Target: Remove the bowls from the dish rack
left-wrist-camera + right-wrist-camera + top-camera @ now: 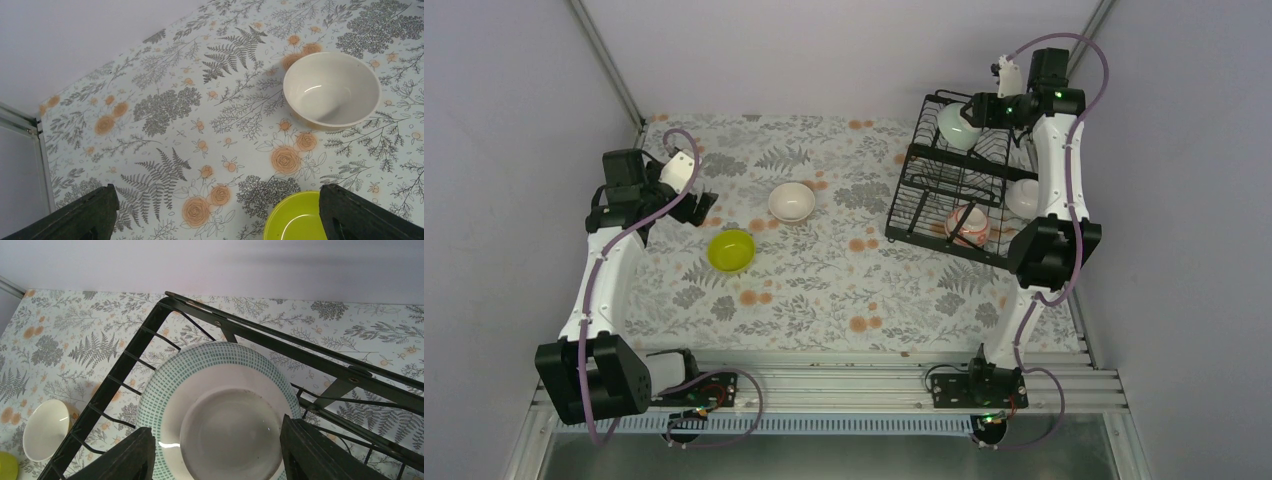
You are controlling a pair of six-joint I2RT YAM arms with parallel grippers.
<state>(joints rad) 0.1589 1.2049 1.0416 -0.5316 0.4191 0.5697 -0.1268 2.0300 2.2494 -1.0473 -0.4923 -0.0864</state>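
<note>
The black wire dish rack (pixel 924 190) stands at the far right. A pale mint-green bowl (pixel 957 127) leans on its upper tier. A white bowl with red-orange pattern (pixel 969 224) and a plain white bowl (pixel 1024 197) sit in the lower tray. My right gripper (pixel 976 108) is open, its fingers (pixel 320 455) on either side of the mint bowl's underside (pixel 220 410), not closed on it. A lime-yellow bowl (pixel 731 250) and a tan bowl with a cream inside (pixel 791 202) stand on the table. My left gripper (pixel 696 208) is open and empty above the table, the lime bowl (pixel 292 220) near its right finger.
The rack's top bar (pixel 150 335) runs close past the right gripper's right finger. The tan bowl (pixel 330 90) lies beyond the left gripper. Walls close in the table at the back and both sides. A metal rail (pixel 844 385) runs along the near edge.
</note>
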